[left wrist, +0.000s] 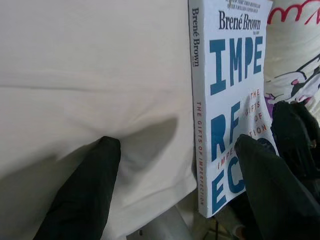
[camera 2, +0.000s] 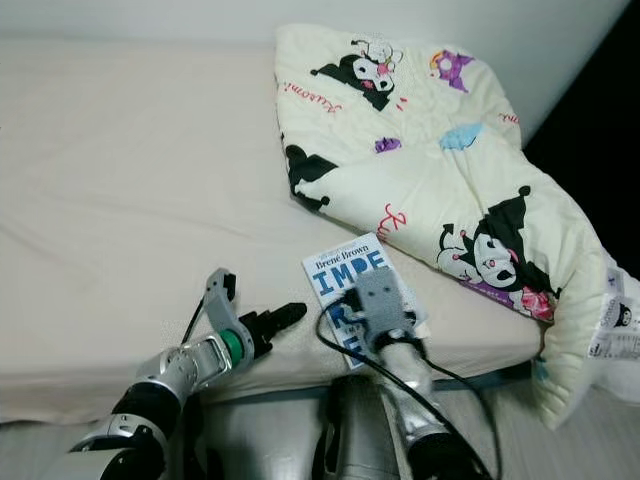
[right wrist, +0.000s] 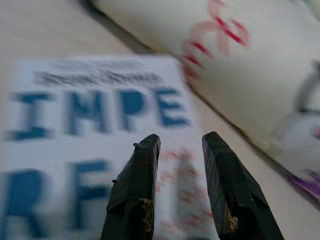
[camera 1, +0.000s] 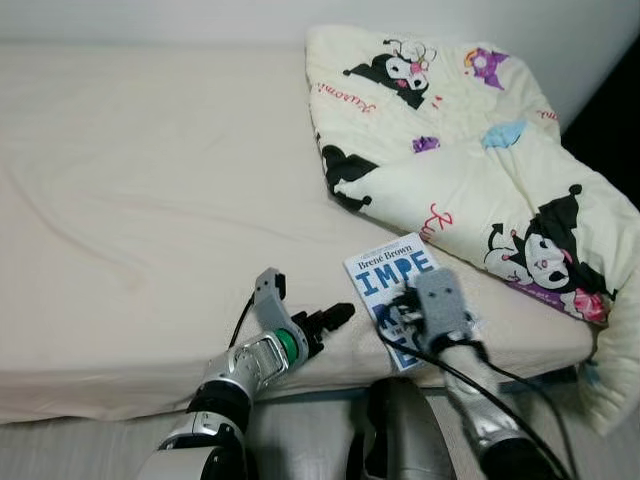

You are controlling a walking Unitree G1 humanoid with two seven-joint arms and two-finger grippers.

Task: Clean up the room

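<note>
Book, white cover with blue lettering, lies at lower centre of the left eye frame, on the bed's near edge. I have the right pincer over its lower half; whether it grips, I cannot tell here. Left pincer sits just left of it. Cartoon-print quilt is heaped upper right, its fold close to the book's far side.

Left wrist view: fingers spread wide, one on sheet, one over the cover, nothing held.

Right wrist view: fingers parted narrowly above the cover, empty. Step, I judge: picking up the book. Next: get a finger under the overhanging edge; quilt crowds the far side.
</note>
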